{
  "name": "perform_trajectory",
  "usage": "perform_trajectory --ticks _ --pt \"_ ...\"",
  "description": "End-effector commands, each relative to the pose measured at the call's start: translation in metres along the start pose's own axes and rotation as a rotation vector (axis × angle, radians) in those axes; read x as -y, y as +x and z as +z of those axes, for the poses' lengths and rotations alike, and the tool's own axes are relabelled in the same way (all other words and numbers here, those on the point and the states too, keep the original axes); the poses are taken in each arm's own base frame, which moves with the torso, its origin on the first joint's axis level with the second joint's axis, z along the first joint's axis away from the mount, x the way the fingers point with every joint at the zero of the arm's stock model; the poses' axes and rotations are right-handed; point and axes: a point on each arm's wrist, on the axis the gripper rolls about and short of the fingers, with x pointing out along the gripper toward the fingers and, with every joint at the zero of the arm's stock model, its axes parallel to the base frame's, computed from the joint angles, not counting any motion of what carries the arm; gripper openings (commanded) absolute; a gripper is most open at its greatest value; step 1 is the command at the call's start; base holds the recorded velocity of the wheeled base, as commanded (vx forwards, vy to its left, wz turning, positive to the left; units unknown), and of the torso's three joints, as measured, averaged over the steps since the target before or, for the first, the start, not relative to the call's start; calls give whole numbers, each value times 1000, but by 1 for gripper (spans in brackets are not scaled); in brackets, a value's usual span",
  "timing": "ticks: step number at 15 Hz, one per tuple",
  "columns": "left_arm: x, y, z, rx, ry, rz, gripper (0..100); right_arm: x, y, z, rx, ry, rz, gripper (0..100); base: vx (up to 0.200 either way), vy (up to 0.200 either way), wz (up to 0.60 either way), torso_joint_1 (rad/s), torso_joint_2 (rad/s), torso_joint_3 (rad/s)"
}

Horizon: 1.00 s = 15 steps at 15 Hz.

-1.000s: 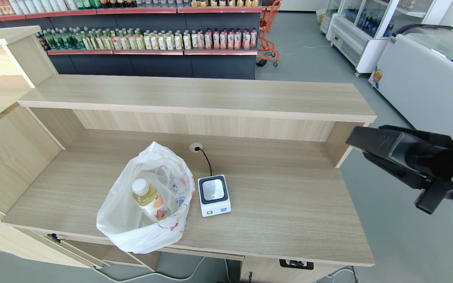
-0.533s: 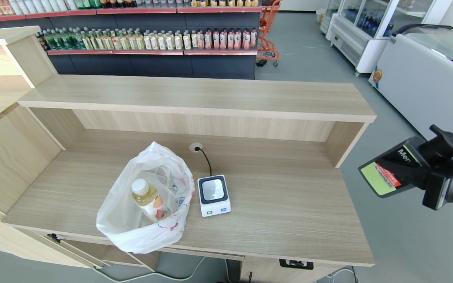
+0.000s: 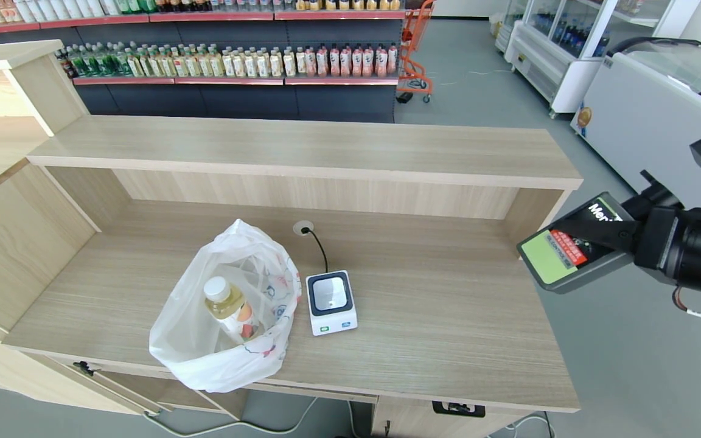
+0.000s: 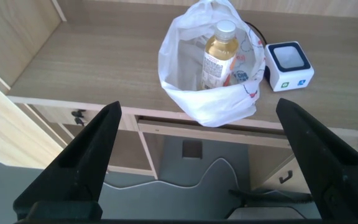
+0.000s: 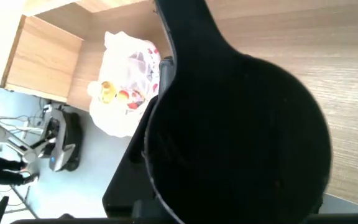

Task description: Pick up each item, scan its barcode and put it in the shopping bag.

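Head view has the right gripper [image 3: 621, 234] at the right edge, mid-height, clenched on a black box [image 3: 560, 252] whose green and red label faces the camera, just past the right end of the counter [image 3: 448, 316]. The shopping bag [image 3: 229, 359] stands lower left of centre with a bottle [image 3: 226, 304] inside, and the scanner [image 3: 331, 302] sits just beside it. In the left wrist view, the left gripper [image 4: 199, 106] is spread wide and holds nothing.

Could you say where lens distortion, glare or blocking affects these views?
Head view: wide-angle lens bows the counter edges; scanner window reflects light. Right wrist view: the held box looms as a dark mass. Left wrist view: open left gripper silhouetted against the lit counter.
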Motion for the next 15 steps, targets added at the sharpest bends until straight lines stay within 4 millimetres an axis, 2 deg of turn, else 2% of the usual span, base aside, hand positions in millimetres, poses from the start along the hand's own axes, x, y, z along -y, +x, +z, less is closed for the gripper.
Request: perform_trajectory --ticks 1,9,15 --pt "0 0 0 0 -2 0 100 2 3 -4 -31 4 31 0 0 0 0 0 0 0" --pt "0 0 0 0 1 0 100 0 3 -7 -47 1 54 0 0 0 0 0 0 0" --pt "0 0 0 2 1 0 100 4 15 -13 -93 9 43 0 0 200 0 6 1 3"
